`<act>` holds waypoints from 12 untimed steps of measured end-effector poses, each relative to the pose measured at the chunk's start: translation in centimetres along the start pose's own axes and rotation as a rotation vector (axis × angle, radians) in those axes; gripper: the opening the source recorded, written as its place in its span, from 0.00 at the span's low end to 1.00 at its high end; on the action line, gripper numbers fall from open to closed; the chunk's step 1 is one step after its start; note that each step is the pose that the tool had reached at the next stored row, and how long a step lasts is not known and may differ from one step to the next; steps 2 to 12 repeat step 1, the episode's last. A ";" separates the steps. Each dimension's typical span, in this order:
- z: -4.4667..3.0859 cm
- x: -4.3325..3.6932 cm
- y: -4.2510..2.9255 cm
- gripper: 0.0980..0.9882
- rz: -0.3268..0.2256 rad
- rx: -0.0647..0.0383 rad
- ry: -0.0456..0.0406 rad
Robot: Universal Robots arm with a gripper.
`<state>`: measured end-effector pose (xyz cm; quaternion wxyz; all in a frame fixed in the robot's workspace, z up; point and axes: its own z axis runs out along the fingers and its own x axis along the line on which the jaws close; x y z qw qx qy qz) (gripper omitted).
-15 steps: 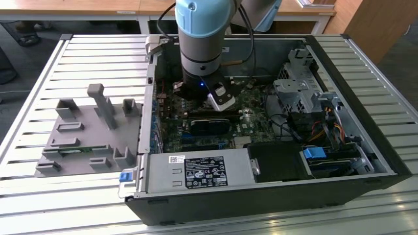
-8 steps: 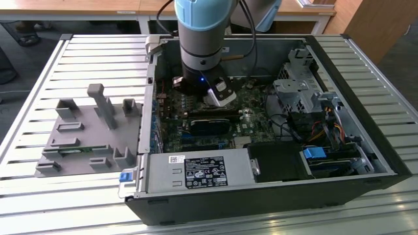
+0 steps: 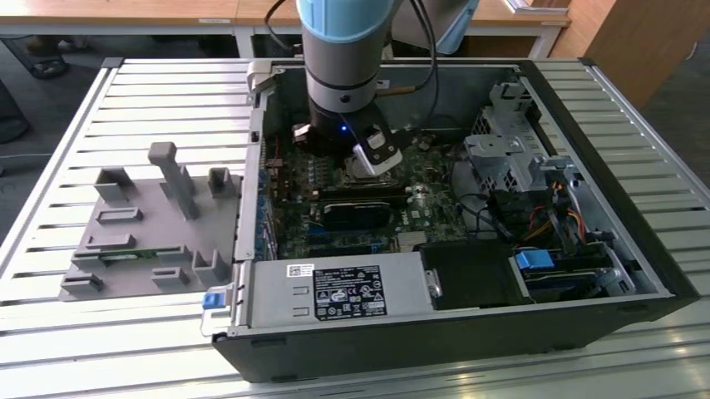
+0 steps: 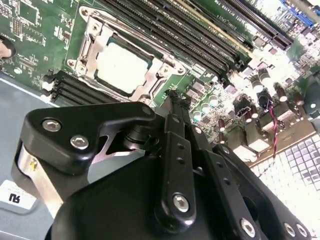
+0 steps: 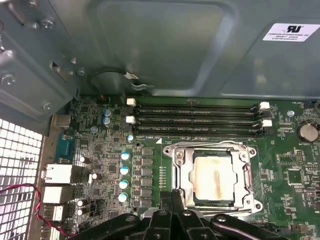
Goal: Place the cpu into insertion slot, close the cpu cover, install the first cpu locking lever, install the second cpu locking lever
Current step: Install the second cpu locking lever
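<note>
Fingers pressed together on the gripper (image 5: pixel 172 200), right beside the cover (image 5: pixel 182 172) lying over the chip (image 5: pixel 214 176); could slip and scratch the green board (image 5: pixel 150 165).

Computer case (image 3: pixel 621 307): lying open on the slatted tabletop (image 3: pixel 66 150), its interior facing upward.
Grey fixture (image 3: pixel 145 224): sitting on the tabletop at the exterior view's left, just beside the case.
Power supply (image 3: pixel 338 293): occupying the near edge of the case, its label facing up.
Memory slots (image 5: pixel 197 120): running in parallel dark rows across the green motherboard (image 5: pixel 295 170).
Red-and-black wire (image 5: pixel 35 205): trailing beside the perforated rear panel (image 5: pixel 15 165).
</note>
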<state>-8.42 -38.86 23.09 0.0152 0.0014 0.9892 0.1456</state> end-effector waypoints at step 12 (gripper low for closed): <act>-0.01 0.00 0.00 0.01 0.000 0.000 0.0001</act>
